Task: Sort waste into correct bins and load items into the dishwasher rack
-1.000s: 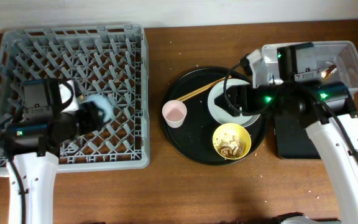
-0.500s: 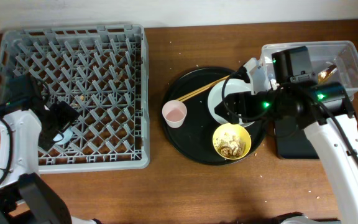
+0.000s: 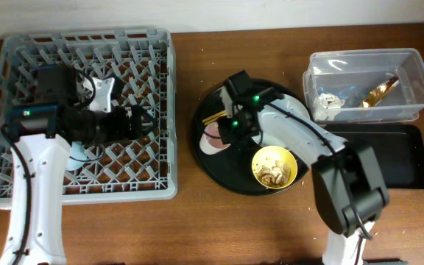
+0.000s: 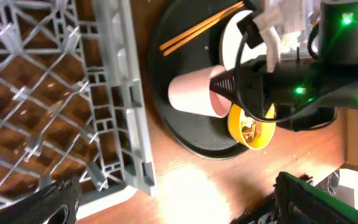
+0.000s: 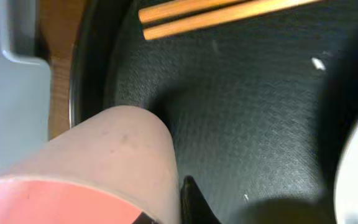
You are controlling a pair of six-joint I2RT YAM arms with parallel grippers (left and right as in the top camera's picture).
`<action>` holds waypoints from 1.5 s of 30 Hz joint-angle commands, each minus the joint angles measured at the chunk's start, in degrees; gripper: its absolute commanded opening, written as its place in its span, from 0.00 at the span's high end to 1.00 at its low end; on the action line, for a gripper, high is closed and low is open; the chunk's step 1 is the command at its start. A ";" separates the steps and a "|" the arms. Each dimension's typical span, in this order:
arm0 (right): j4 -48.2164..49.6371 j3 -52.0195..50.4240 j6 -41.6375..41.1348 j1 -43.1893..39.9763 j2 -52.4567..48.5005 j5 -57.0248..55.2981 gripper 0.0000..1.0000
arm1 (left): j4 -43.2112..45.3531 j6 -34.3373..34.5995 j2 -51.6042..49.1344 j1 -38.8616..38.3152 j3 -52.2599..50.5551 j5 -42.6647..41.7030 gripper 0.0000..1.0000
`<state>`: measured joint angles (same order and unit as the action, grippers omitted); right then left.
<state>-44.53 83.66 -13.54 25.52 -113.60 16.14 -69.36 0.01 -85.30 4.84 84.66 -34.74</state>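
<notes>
My right gripper (image 4: 221, 87) is at the pink cup (image 4: 191, 93) on the round tray (image 3: 219, 177), one finger beside its wall; the grip has closed. Next, I reckon: a lift towards the rack (image 3: 170, 147), where my left gripper (image 3: 143, 121) hangs open, empty.

White arms (image 3: 39, 177), black green-lit wrists (image 3: 94, 125)

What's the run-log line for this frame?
right pincer: shut on pink cup, cup tilted over round tray | left pincer: open, empty, over rack | yellow bowl: scraps inside
</notes>
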 commanded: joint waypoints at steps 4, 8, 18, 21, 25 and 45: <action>-3.26 1.99 16.04 -12.13 26.95 50.49 0.96 | 7.21 0.59 -0.31 -0.57 0.79 -35.01 0.01; -0.98 1.97 17.81 -7.52 26.99 55.01 0.96 | 8.87 -1.20 -0.31 -7.67 0.79 -51.63 0.01; 13.31 1.97 8.55 -5.97 26.38 51.78 0.96 | 10.23 -1.11 -0.28 -15.56 0.79 -55.30 0.27; 11.19 1.97 8.57 -5.97 26.40 51.74 0.96 | 10.40 -0.72 -0.28 -14.67 0.79 -49.16 0.31; 10.25 1.97 8.57 -5.97 26.40 51.74 0.96 | 11.13 -0.72 -0.28 -9.81 0.79 -51.10 0.15; -18.84 1.97 7.28 -16.04 33.53 19.15 0.35 | -4.66 14.78 -0.17 4.55 0.79 29.03 0.40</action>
<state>-61.39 85.67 -6.46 9.30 -80.42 40.88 -71.13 8.45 -85.58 6.85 85.03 -28.12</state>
